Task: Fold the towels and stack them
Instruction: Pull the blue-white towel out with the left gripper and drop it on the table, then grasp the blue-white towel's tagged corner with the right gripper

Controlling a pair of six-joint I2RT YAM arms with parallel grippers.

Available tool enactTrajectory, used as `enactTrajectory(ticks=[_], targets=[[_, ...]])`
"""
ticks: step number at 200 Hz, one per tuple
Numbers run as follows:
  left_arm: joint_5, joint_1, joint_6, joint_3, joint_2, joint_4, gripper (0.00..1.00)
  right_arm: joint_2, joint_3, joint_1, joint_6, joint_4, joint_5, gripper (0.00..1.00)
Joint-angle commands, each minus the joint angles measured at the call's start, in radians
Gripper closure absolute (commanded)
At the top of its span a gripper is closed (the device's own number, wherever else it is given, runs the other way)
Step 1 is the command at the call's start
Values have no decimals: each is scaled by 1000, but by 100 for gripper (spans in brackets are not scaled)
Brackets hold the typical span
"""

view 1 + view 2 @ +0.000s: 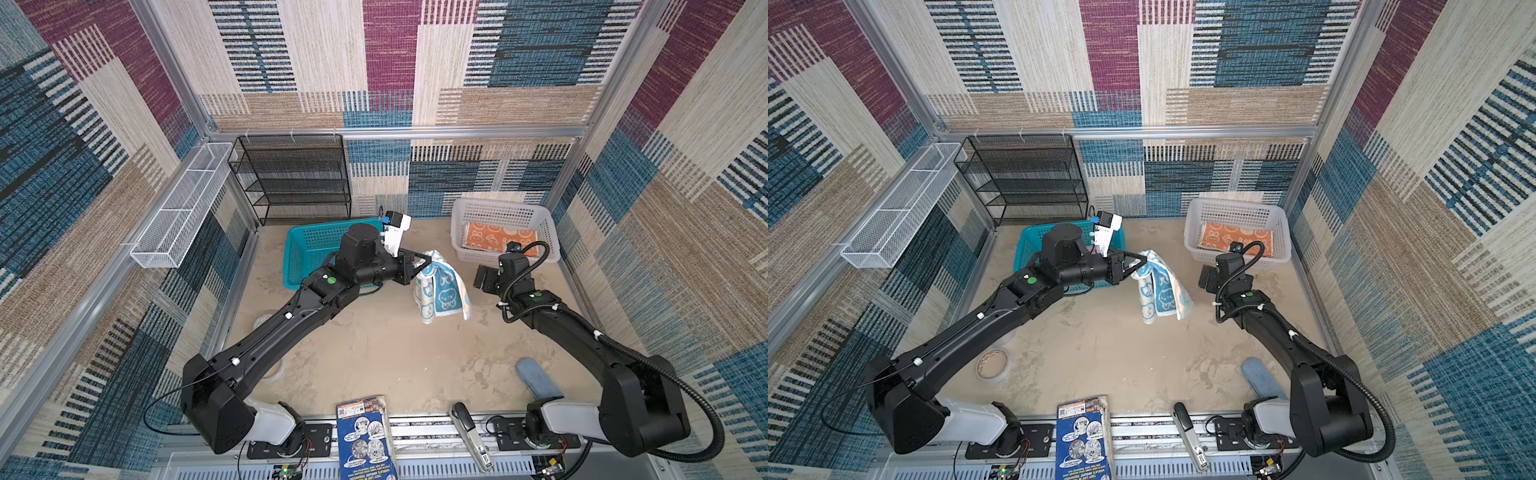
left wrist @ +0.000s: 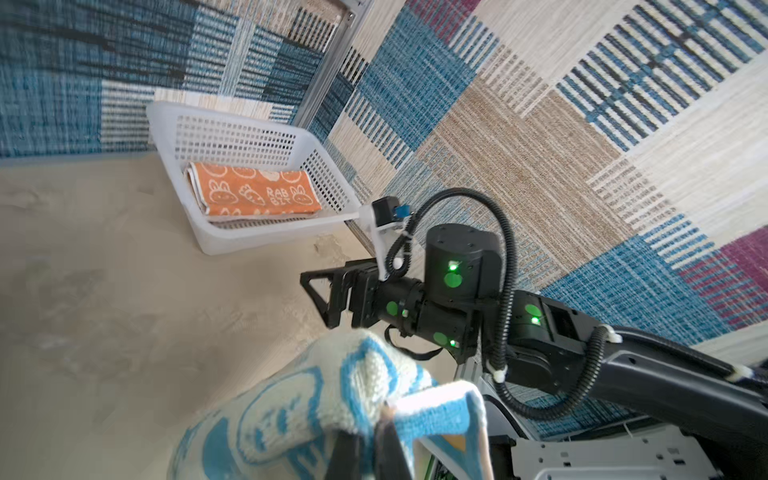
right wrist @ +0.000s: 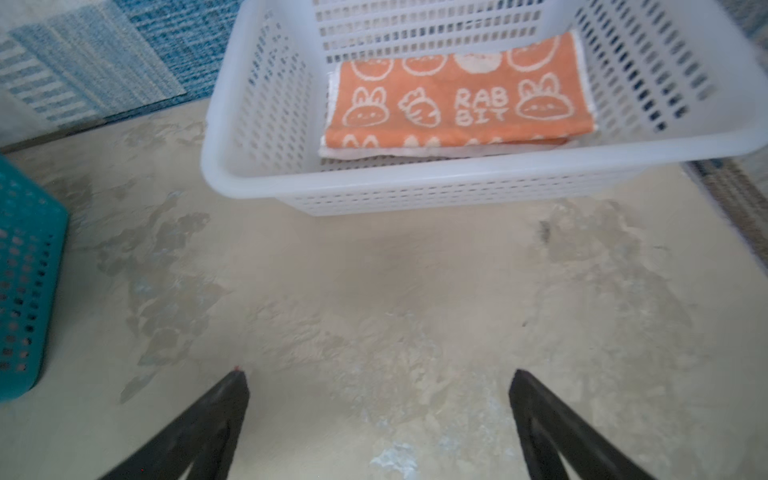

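Note:
A blue towel [image 1: 442, 291] [image 1: 1163, 291] with white rabbit print hangs crumpled above the middle of the table. My left gripper [image 1: 428, 261] [image 1: 1142, 262] is shut on its top edge. In the left wrist view the cloth [image 2: 291, 407] bunches round the closed jaws [image 2: 384, 415]. An orange towel [image 1: 500, 239] [image 1: 1235, 237] [image 2: 253, 191] [image 3: 453, 104] lies folded flat in the white basket [image 1: 498, 214] [image 1: 1233, 212] [image 3: 415, 174] at the back right. My right gripper [image 1: 482, 282] [image 1: 1206, 279] [image 3: 376, 374] hovers open in front of that basket, holding nothing, to the right of the hanging towel.
A teal basket [image 1: 307, 249] [image 1: 1030, 245] sits behind my left arm. A black mesh rack [image 1: 295, 178] stands at the back left, with a white wire tray [image 1: 183, 208] on the left wall. A tape roll [image 1: 993, 365], a blue box [image 1: 365, 440], a stapler-like tool [image 1: 471, 436] and a light blue object [image 1: 536, 376] lie near the front edge.

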Motion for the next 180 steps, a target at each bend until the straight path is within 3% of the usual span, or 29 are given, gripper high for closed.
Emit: enactTrajectory(ticks=[1, 37, 74, 81, 93, 108, 129, 155, 180], targets=[[-94, 1, -66, -81, 13, 24, 100, -43, -24, -4, -67, -4, 17, 0], [-257, 14, -78, -210, 58, -72, 100, -50, -56, -4, -125, 37, -142, 0], [-418, 16, -73, -246, 100, -227, 100, 0, -47, 19, -176, 41, -175, 0], [-441, 16, -68, -254, 98, -247, 89, 8, -45, 25, -183, 42, -175, 0], [-473, 16, -53, -266, 87, -272, 60, 18, -41, 30, -195, 47, -185, 0], [-507, 16, -29, -270, 69, -307, 43, 27, -38, 32, -195, 57, -199, 0], [-541, 14, 23, -268, 37, -337, 33, 46, -28, 34, -186, 65, -204, 0], [-551, 11, 101, -258, -21, -350, 32, 89, -2, 34, -174, 58, -216, 0], [-487, -7, 186, -246, -58, -325, 34, 125, 19, 33, -163, 57, -251, 0]])
